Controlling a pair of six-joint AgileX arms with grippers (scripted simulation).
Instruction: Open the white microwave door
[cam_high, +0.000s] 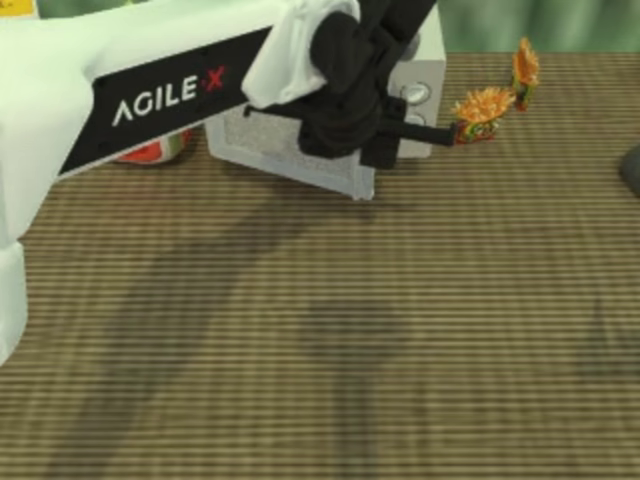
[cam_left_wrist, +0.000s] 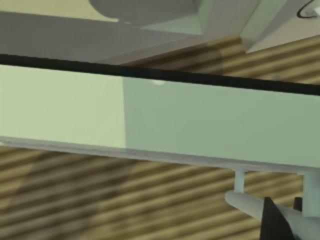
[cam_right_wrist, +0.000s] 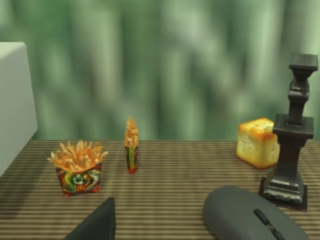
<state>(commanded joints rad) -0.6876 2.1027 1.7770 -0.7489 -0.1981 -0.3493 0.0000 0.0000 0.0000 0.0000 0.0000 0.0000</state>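
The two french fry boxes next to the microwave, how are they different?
The near fries box faces the right wrist camera broadside, showing its wide colourful front; the far fries box is turned edge-on and looks thin. The near one's fries fan out in a bushy bunch; the far one's rise in a narrow spike. Both stand upright on the striped table, with orange fries.

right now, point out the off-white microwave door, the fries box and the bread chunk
off-white microwave door (cam_high: 285, 150), top view, mesh window
fries box (cam_right_wrist: 78, 180), right wrist view, printed front
golden bread chunk (cam_right_wrist: 256, 142), right wrist view, front face
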